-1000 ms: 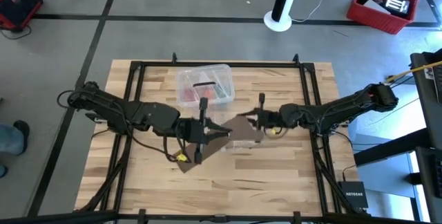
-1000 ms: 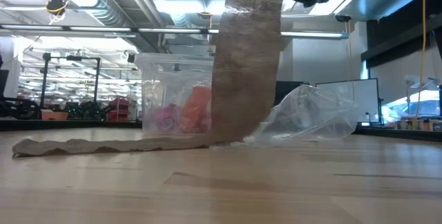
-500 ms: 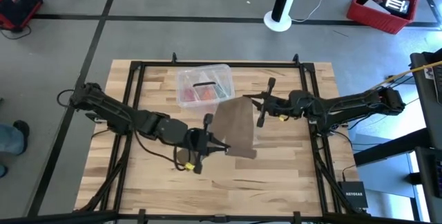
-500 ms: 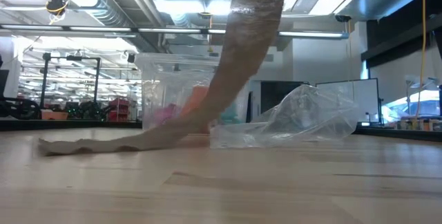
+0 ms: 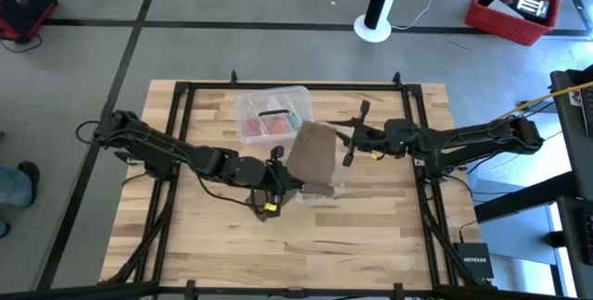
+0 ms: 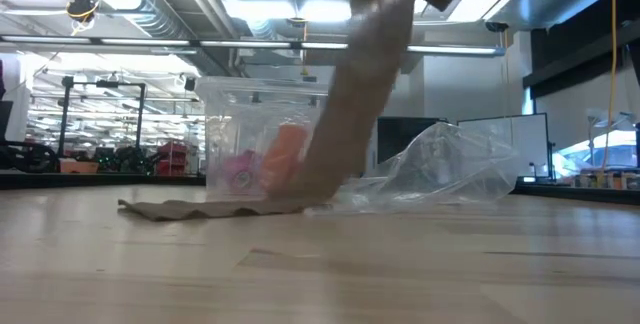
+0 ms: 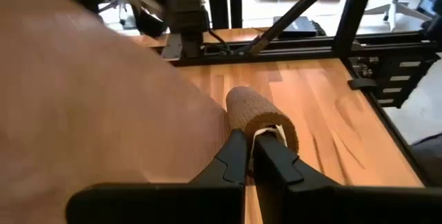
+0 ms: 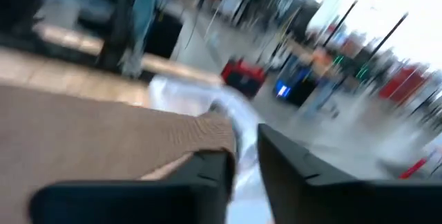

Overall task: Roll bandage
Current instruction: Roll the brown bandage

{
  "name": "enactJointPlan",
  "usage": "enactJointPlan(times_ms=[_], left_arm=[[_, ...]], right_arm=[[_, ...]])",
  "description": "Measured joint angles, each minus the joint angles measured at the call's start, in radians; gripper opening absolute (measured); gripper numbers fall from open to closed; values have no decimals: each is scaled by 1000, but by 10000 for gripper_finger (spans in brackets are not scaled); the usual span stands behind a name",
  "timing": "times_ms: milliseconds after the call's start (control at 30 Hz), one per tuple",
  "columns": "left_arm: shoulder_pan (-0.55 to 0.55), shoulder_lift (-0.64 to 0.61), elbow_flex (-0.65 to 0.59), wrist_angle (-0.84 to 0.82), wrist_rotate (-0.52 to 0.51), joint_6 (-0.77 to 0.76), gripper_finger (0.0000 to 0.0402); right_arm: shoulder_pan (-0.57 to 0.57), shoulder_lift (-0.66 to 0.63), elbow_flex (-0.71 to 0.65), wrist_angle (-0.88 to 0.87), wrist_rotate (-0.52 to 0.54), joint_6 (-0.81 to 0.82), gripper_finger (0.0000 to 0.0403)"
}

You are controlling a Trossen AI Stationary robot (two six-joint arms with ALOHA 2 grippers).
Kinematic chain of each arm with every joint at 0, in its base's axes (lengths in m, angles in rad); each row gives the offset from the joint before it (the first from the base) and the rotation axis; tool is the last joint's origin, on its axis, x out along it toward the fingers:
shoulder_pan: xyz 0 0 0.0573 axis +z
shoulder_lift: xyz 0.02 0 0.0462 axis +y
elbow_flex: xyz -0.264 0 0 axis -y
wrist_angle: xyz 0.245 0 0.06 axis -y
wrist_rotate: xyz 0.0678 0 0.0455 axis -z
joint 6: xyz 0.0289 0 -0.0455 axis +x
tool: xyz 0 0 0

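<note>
Two hands at the long brown-tan fabric bandage [image 5: 313, 156]: left hand [image 7: 253, 149] clamped on its rolled end, right hand [image 5: 345, 140] opening at its raised edge above the wooden desk [image 5: 371, 235].

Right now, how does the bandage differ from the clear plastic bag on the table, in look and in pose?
The bandage is dull brown-tan fabric you cannot see through; the plastic bag is clear and crinkled. The bandage hangs from above, its lower end lying flat on the table, while the bag sits as a puffed heap entirely on the wood. The left gripper is shut on the bandage's rolled end; no gripper holds the bag. Both are soft and rest partly on the same table.
</note>
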Motion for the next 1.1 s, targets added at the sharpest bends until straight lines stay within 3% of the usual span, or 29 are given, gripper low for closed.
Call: enactJointPlan(times_ms=[333, 500, 667, 833, 967, 1100], left_arm=[[6, -40, 0, -2, 8, 49, 0], [7, -99, 0, -1, -2, 88, 0], [34, -114, 0, 25, -11, 99, 0], [57, -100, -4, 137, -233, 170, 0], [46, -80, -6, 235, -247, 249, 0], [28, -59, -6, 306, -183, 326, 0]], right_arm=[[1, -42, 11, -444, -53, 260, 239], [32, -105, 119, -738, -123, 375, 280], [68, -138, 240, -949, -167, 439, 293], [106, -195, 274, -963, -261, 479, 285], [114, -261, 222, -889, -221, 486, 275], [111, -339, 78, -663, -218, 469, 265]])
